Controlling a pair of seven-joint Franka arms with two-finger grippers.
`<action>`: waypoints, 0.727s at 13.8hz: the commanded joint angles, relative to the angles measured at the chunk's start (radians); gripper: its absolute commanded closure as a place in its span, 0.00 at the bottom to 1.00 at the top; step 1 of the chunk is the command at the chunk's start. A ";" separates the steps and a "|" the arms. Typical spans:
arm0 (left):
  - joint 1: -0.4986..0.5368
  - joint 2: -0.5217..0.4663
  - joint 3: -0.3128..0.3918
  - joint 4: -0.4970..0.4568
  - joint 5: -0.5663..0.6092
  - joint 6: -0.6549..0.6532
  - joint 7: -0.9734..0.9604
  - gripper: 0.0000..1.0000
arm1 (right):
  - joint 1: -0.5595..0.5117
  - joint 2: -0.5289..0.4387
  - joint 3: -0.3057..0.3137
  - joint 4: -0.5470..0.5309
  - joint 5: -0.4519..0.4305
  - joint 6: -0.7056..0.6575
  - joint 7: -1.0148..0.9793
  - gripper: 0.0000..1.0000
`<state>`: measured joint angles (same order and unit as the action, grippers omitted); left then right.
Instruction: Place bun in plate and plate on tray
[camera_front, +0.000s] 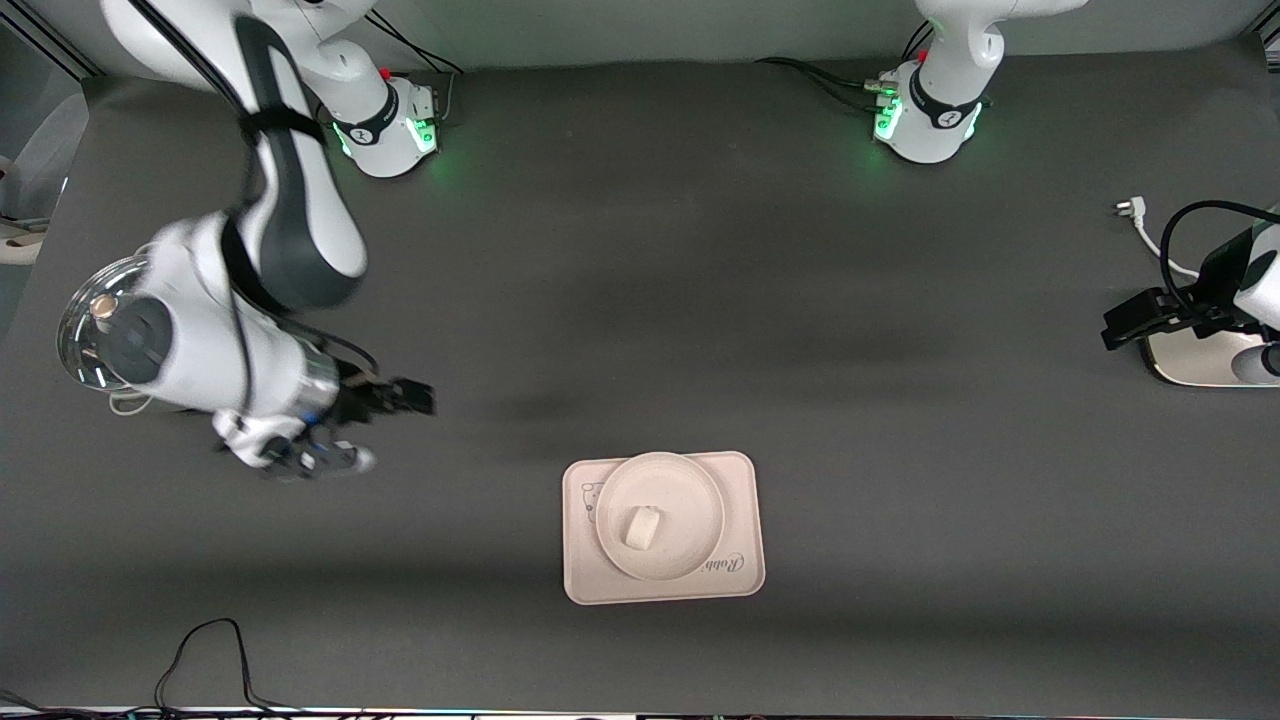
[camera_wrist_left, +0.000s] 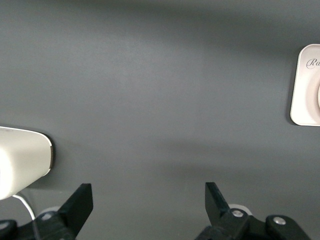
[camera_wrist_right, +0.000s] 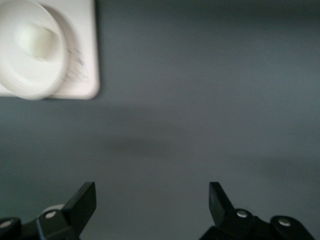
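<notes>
Front view shows a dark grey table (camera_front: 700, 300); the bun (camera_front: 641, 527) lies in the plate (camera_front: 690, 490) on the tray (camera_front: 740, 575). Both grippers, right (camera_front: 330, 445) and left (camera_wrist_left: 147, 205), hang with fingers apart, empty, over bare table well apart from the tray.

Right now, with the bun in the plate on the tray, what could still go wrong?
1. The plate overlaps the tray edge farthest from the front camera, so a nudge might slide it off.
2. The open right gripper is over bare table toward the right arm's end; swinging low, it might hit the tray.
3. The bun lies loose and could roll.
</notes>
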<state>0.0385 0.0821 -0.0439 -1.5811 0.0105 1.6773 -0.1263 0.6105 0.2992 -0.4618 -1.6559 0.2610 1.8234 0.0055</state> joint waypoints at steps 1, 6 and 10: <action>-0.006 -0.016 0.002 -0.014 0.011 0.001 0.016 0.00 | 0.018 -0.126 -0.059 -0.003 -0.097 -0.129 -0.021 0.00; -0.006 -0.015 0.002 -0.014 0.017 0.001 0.017 0.00 | 0.015 -0.124 -0.117 0.197 -0.098 -0.251 -0.015 0.00; -0.006 -0.015 0.001 -0.014 0.017 -0.001 0.019 0.00 | 0.018 -0.132 -0.123 0.203 -0.097 -0.266 -0.006 0.00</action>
<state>0.0379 0.0820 -0.0449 -1.5847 0.0145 1.6773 -0.1219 0.6175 0.1511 -0.5685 -1.4859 0.1852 1.5848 -0.0014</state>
